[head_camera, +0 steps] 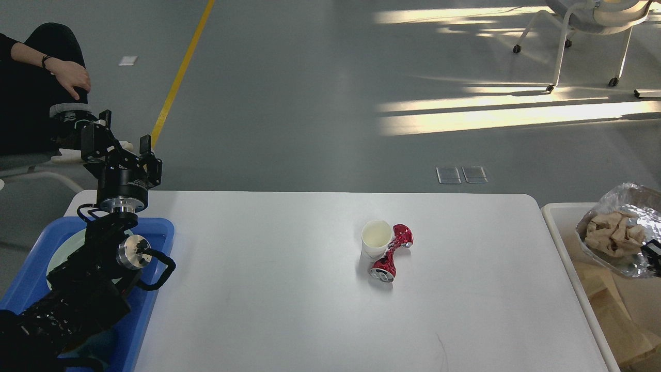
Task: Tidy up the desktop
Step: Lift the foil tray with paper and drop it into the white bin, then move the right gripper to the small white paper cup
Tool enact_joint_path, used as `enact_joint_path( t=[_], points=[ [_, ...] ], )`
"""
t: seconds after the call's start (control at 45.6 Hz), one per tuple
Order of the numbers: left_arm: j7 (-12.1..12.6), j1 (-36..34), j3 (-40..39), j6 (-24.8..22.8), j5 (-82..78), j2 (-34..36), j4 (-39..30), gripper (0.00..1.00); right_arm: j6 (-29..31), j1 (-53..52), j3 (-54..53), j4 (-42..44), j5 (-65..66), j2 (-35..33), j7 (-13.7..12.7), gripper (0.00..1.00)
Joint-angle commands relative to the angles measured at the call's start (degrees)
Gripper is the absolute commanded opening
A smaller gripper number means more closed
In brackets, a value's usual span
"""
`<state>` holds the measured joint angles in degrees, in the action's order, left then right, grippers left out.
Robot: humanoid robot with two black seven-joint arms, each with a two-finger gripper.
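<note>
Desktop (268, 289) fills the lower middle of the head view, rounded far corners visible, near edge cut by the frame. Only two items on it, right of centre and well clear of every edge: white paper cup (376, 238), upright, and a crushed red can (391, 254) lying against the cup's right side, touching it. Wide bare surface to the left, right and near side of the pair. Left edge: blue tray (160, 232) overlaps the tabletop's left end; left arm lies over the tray. Left gripper (123, 140) raised above the far-left corner, fingers apart, nothing between them. Right edge: white bin (555, 217) sits just beside the tabletop. Over the bin, a clear bag (619, 232) with crumpled brown paper inside. Right gripper (653, 253) shows only as a dark sliver at the frame edge, against the bag; cannot tell its finger state.
</note>
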<state>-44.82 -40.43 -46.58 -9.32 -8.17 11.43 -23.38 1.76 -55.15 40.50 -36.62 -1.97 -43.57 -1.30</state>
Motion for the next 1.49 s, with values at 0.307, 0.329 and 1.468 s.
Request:
enact_joint_path(
  t=[0.307, 0.329, 1.468],
  points=[
    [0.0, 0.0, 0.0, 0.0, 0.0, 0.0, 0.0, 0.97, -0.3, 1.2, 0.1, 0.8, -1.7, 1.6, 0.2, 1.0],
    [0.0, 0.0, 0.0, 0.0, 0.0, 0.0, 0.0, 0.97, -0.2, 0.1, 0.1, 0.7, -1.7, 1.9, 0.2, 1.0],
    [0.0, 0.0, 0.0, 0.0, 0.0, 0.0, 0.0, 0.97, 44.5, -59.6, 19.3, -19.6, -2.2, 26.2, 0.2, 1.0]
  ],
)
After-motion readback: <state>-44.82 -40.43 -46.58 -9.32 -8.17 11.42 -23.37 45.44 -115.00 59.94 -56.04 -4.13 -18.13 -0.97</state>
